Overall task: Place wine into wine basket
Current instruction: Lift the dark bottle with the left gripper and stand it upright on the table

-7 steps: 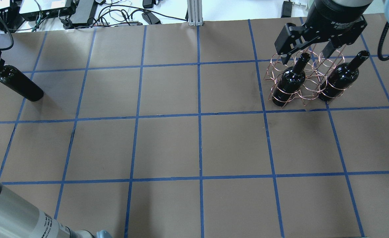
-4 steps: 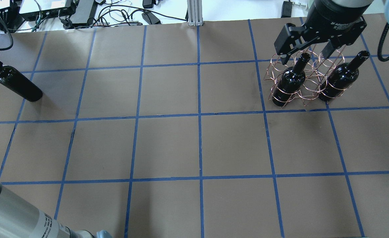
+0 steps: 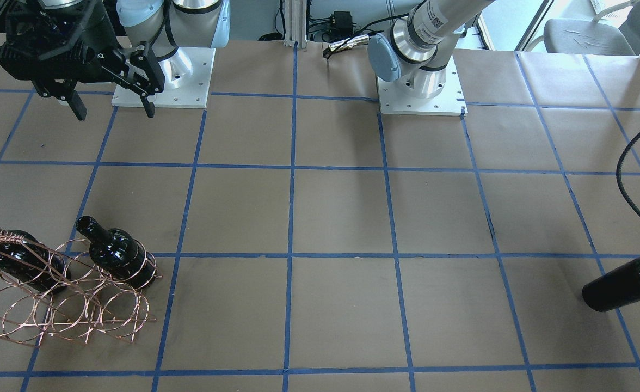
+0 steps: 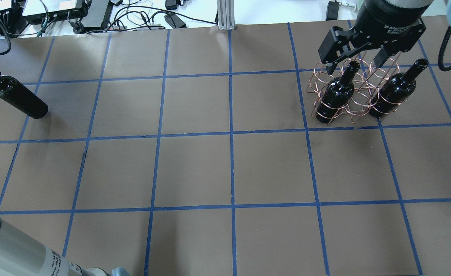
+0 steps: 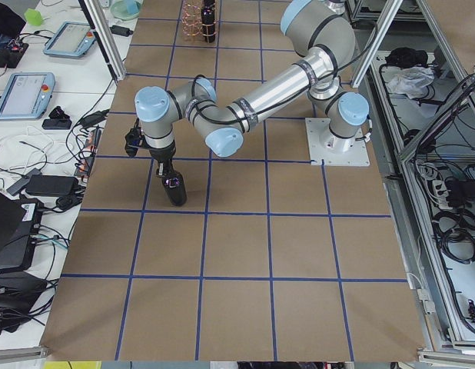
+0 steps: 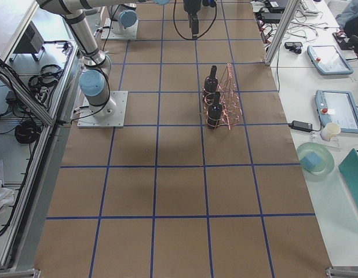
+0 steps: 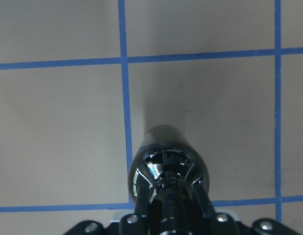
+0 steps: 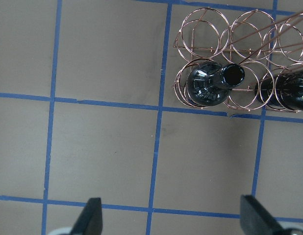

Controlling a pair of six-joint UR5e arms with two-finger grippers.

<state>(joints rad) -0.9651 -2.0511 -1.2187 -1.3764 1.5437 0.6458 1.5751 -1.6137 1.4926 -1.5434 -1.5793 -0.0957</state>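
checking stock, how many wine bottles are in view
3. Two bottles stand in the wine basket; the third bottle is held by the left gripper, far from it. None appears hidden.

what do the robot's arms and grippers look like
Both arms are silver tubes with pale blue joint caps: left arm, right arm, each on a white square base plate. The left arm carries a white printed label. The right gripper is black with white lettering; the left gripper is black with silver screws. A black cable loops by the right wrist.
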